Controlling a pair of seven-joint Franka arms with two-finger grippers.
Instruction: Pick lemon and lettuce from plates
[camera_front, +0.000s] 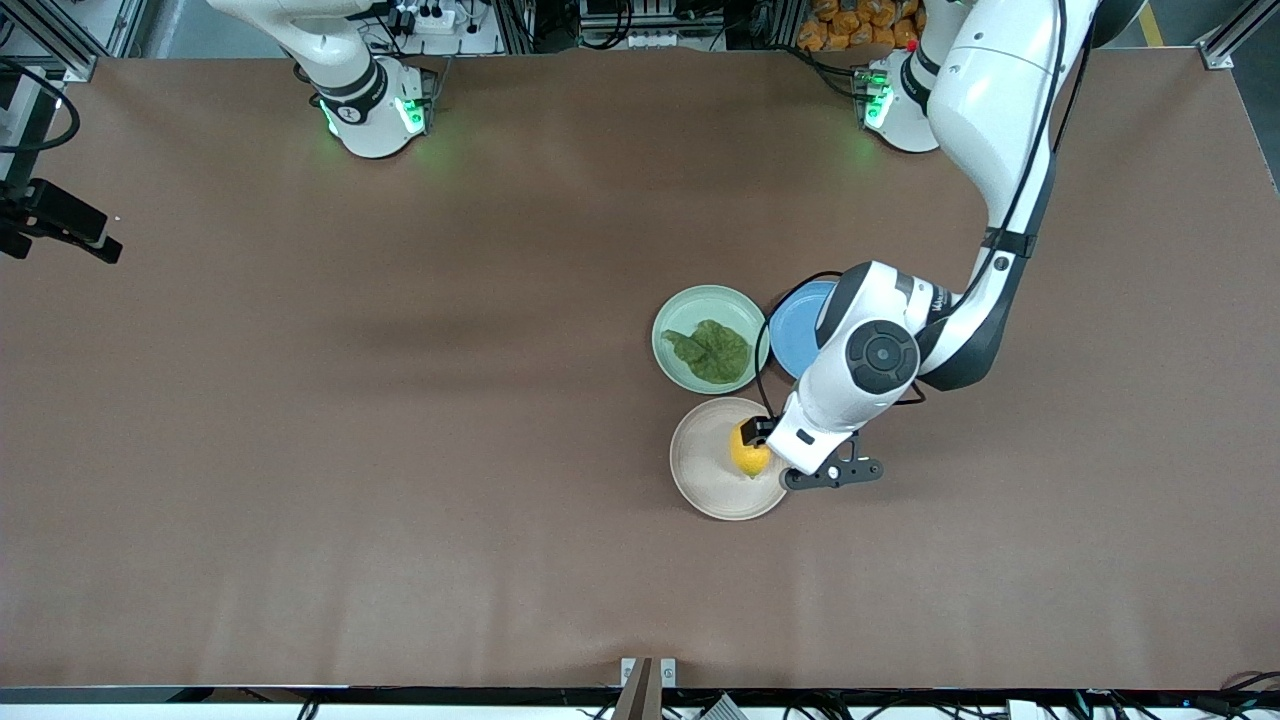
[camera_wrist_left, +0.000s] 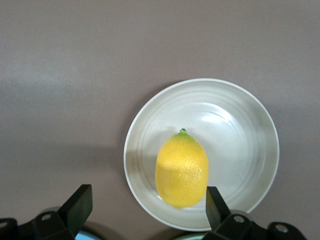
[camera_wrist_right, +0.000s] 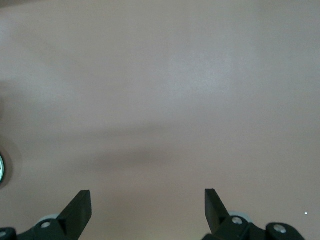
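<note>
The right pincer (camera_wrist_right: 147, 210) hangs wide open and empty over bare bench (camera_front: 300, 450). On the mint plate (camera_front: 675, 315) lies the lettuce (camera_front: 712, 350). Just nearer the front camera than that plate, the beige plate (camera_front: 700, 480) holds the lemon (camera_front: 748, 458); the left pincer (camera_wrist_left: 149, 207), spread wide, hovers over it, gripping nothing.

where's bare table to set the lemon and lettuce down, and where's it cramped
Bare table runs wide from the mint plate toward the right arm's end, and nearer the camera than the beige plate. It is cramped where those two and the blue plate cluster: the left pincer hangs open over the lemon; lettuce fills the mint plate.
</note>
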